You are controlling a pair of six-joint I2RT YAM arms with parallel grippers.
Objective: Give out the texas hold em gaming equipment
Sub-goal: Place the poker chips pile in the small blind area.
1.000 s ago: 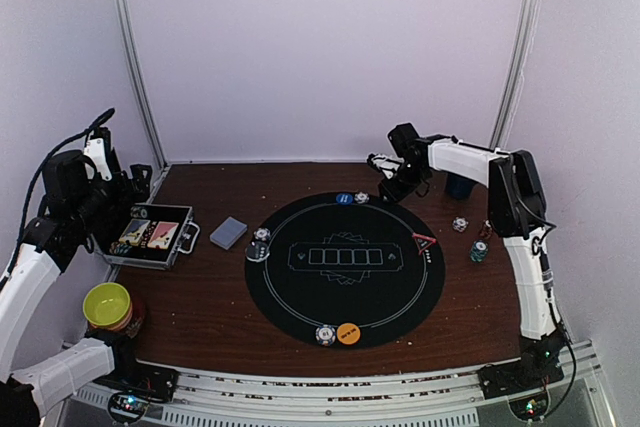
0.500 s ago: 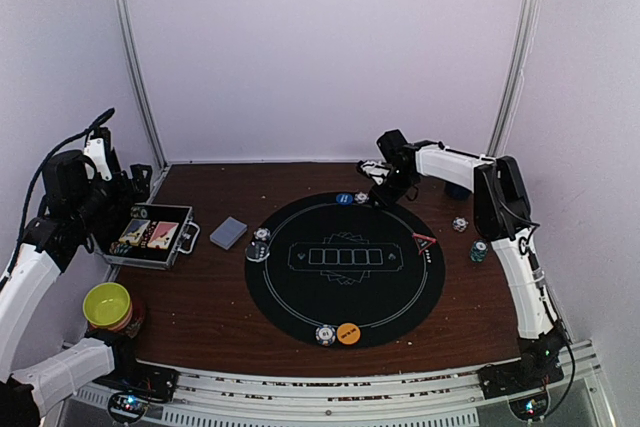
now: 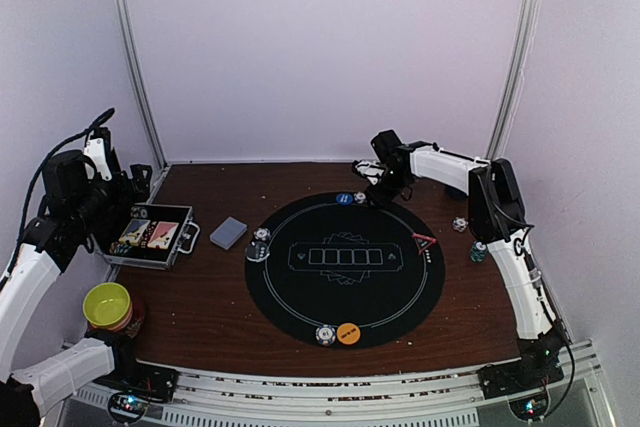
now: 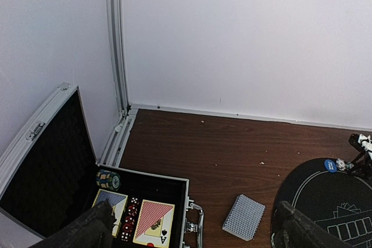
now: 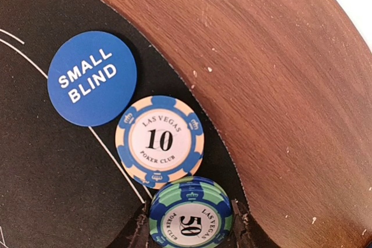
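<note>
Two dark fingers [image 5: 141, 229] of the right gripper [image 5: 189, 225] are pressing in on opposite sides of a green chip [image 5: 192, 213] marked 50, so the jaws are standing part-closed and clamped on it. I cannot tell whether more chips are sitting under it, nor whether it is resting on the black mat [image 5: 46, 172] or hanging just above it. Its edge away from the fingers is meeting, or slightly overlapping, a white and blue chip [image 5: 160, 142] marked 10, which is lying flat just inside the mat's rim. Past that chip the blue button [image 5: 92, 78] reading small blind is lying just beside it, also inside the rim. Being round, the green chip is offering no long axis, so the line is what is counting: green chip, 10 chip and button are running in a row along the mat's far rim, with bare wooden table [image 5: 279, 85] just outside it. A release here is, I judge, risking the green chip landing on its neighbour.

The left gripper [image 4: 193, 216] is hanging with fingers wide apart and holding nothing, well off the mat's left side above the open case [image 4: 152, 185], with the deck of cards [image 4: 243, 225] lying between case and mat. That is leaving the right arm by far the nearer to the mat's far rim
</note>
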